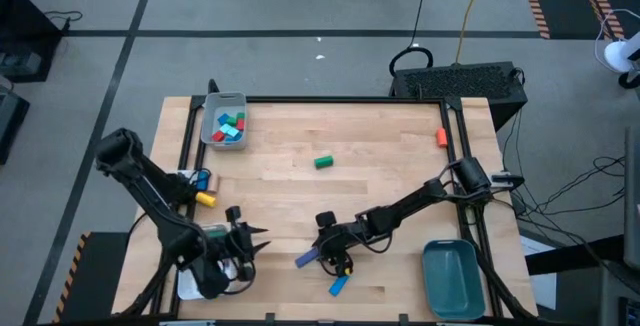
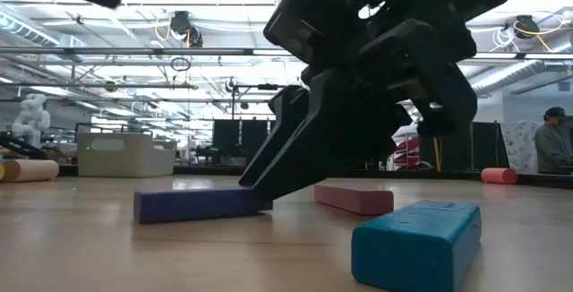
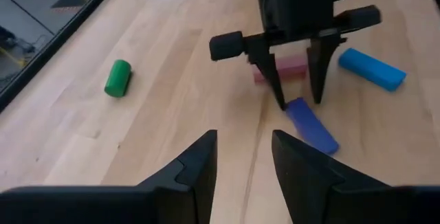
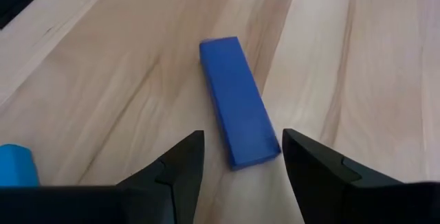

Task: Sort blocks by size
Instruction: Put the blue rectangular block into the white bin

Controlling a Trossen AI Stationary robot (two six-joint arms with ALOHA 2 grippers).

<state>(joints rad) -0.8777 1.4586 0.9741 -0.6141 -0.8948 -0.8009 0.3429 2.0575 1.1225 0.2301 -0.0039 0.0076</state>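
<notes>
Three long bars were sitting near the 6 o'clock edge of the wooden counter (image 1: 400, 166) in the overhead view: a dark blue rectangular bar (image 4: 238, 102), a lighter blue bar (image 1: 339, 285) just past it toward 6, and a pink bar (image 3: 290, 66) that only showed up in the low and left wrist views. The right end effector (image 1: 338, 256) was parked right over the dark blue bar with its fingers spread part way, one on each side of the bar's near end, not closed on it yet as far as I could tell.

So my read was that the step in hand was grabbing that dark blue bar. Next move probably called for dropping a touch lower, squeezing across the narrow width, then passing it to the left end effector as that comes to meet it.

Left end effector (image 1: 252, 238) was on the move around 7 o'clock, fingers narrowly apart and empty. A green cylinder (image 1: 323, 162) lay mid-counter, and the grey tray (image 1: 208, 126) at 11 o'clock had several small blocks in it.
</notes>
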